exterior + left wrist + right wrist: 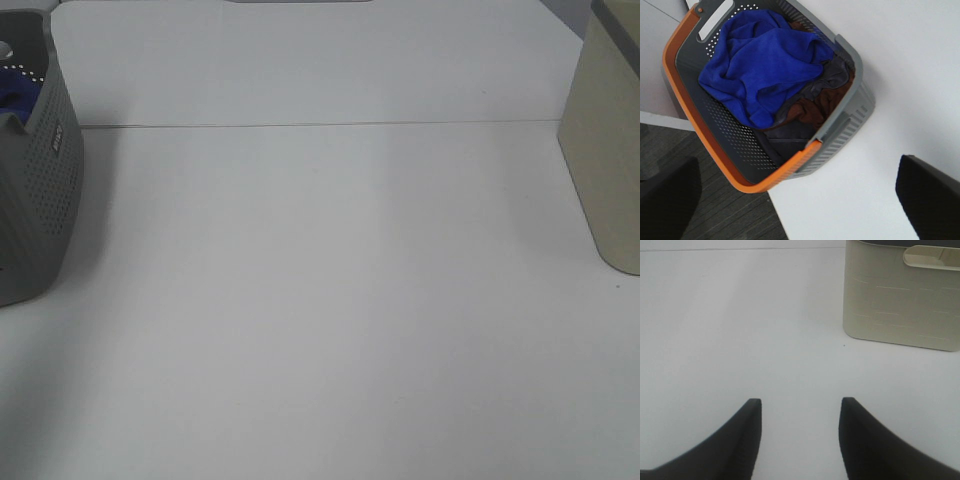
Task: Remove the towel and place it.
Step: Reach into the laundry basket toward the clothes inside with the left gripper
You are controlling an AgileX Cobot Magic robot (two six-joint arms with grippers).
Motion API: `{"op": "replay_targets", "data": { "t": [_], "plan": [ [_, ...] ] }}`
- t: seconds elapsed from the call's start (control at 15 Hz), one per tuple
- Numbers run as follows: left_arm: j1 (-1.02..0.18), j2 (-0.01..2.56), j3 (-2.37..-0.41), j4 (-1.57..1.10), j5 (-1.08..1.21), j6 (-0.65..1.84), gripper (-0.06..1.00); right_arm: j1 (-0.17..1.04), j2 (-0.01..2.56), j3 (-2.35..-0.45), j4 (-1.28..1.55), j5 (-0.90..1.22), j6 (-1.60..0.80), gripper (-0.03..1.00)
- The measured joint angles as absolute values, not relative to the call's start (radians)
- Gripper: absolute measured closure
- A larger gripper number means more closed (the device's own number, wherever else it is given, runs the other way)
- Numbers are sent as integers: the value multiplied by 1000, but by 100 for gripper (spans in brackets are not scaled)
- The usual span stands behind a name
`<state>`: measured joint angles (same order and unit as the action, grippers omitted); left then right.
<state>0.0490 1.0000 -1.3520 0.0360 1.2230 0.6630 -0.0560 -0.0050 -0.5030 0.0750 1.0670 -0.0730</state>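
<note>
Towel (765, 60) is seen bunched in the grey basket (715, 145), untouched. Left gripper (797, 165) is spread wide above it, empty; right gripper (801, 402) is held partly open, empty.

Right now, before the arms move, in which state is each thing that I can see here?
towel: crumpled inside the grey basket, on top, not gripped.
brown and grey clothes: bunched under the towel.
grey basket: upright on the table, full of cloth.
beige basket: upright on the table, inside hidden.
left gripper: open, above the grey basket, empty.
right gripper: open, over the table, empty.
</note>
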Motion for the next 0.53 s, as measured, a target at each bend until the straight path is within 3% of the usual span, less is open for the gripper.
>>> {"op": "replay_targets", "data": {
  "t": [0.53],
  "plan": [
    [89,1514,-1578,385,1199,913,-4,-56,-5,-503,75,1067,-73,48]
  ]
}}
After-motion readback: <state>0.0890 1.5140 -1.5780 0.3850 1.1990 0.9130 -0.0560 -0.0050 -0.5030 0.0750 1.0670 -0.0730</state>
